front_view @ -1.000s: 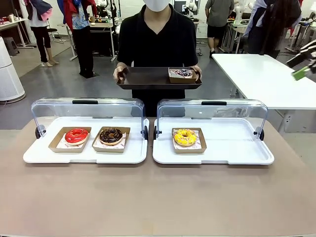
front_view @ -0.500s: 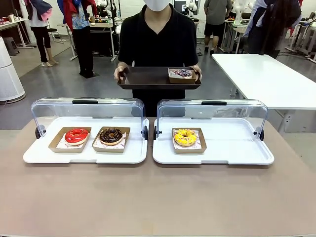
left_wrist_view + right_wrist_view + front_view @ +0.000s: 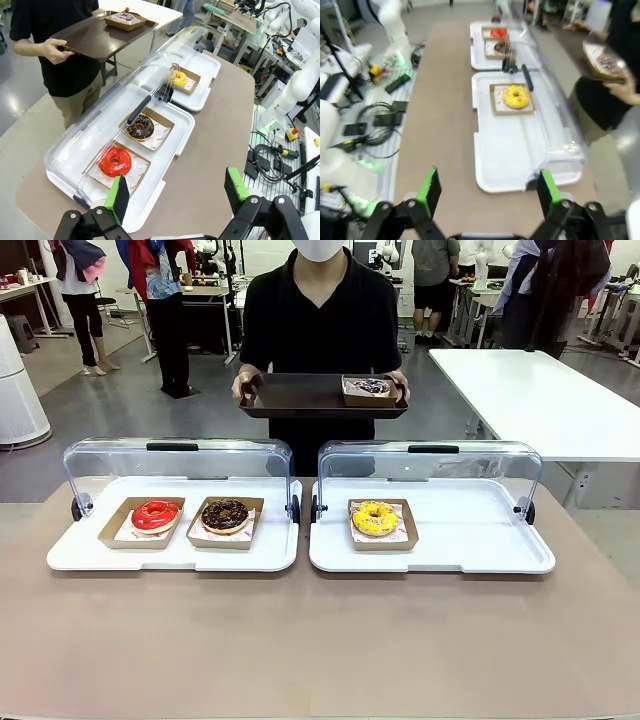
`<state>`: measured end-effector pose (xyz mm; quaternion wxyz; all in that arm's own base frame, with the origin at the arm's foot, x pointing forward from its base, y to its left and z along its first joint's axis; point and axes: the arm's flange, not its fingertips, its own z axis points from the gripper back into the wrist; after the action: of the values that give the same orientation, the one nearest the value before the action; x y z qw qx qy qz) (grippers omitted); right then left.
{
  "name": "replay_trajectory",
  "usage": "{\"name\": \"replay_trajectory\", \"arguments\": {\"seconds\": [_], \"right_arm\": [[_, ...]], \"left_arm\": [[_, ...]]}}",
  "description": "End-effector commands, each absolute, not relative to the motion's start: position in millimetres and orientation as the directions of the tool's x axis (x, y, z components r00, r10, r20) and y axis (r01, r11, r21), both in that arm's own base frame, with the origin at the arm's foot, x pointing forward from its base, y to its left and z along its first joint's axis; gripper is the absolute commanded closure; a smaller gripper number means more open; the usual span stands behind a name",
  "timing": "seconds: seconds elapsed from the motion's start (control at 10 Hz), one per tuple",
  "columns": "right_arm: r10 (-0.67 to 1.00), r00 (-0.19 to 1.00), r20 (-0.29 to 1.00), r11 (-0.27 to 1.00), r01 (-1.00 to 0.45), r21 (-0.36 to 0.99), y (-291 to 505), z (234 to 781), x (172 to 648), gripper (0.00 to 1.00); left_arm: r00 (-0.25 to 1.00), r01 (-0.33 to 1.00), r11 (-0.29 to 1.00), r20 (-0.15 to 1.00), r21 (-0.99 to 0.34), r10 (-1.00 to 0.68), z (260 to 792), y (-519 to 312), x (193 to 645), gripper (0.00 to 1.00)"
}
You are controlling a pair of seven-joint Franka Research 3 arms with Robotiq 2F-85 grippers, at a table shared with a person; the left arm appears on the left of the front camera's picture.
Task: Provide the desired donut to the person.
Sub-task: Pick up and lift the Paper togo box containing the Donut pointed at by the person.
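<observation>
The person (image 3: 318,320) in a black T-shirt stands at the far side and holds a dark tray (image 3: 300,398) with both hands. On it sits a boxed donut with dark purple glaze (image 3: 370,388). On the table, a red donut (image 3: 155,515) and a chocolate donut (image 3: 224,515) lie in the left white case, and a yellow donut (image 3: 375,518) lies in the right one. My left gripper (image 3: 177,192) hangs open, high above the table's left end, near the red donut (image 3: 114,161). My right gripper (image 3: 489,190) hangs open above the right end, well short of the yellow donut (image 3: 515,96).
Both white cases (image 3: 170,555) (image 3: 460,555) have their clear lids (image 3: 175,465) tipped up at the back. The brown table in front of the cases is bare. A white table (image 3: 540,390) stands at the back right. Cables and devices lie beside the table (image 3: 370,120).
A gripper that showed at the front view's right edge a second ago has drawn back past that edge. The person's tray has risen slightly. The donuts have not moved.
</observation>
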<state>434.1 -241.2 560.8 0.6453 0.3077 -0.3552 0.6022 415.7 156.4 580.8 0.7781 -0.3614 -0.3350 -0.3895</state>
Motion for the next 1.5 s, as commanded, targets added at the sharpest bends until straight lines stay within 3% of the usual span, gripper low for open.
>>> {"name": "replay_trajectory", "arguments": {"seconds": [0.0,1.4], "right_arm": [[0.574,0.029,0.818,0.082,-0.996,-0.022,-243.6,559.7,430.2,0.0],[0.574,0.029,0.818,0.082,-0.996,-0.022,-243.6,559.7,430.2,0.0]], "left_arm": [[0.467,0.851,0.433,0.807,-0.299,-0.361,582.2,156.7,414.4,0.0],[0.467,0.851,0.433,0.807,-0.299,-0.361,582.2,156.7,414.4,0.0]]}}
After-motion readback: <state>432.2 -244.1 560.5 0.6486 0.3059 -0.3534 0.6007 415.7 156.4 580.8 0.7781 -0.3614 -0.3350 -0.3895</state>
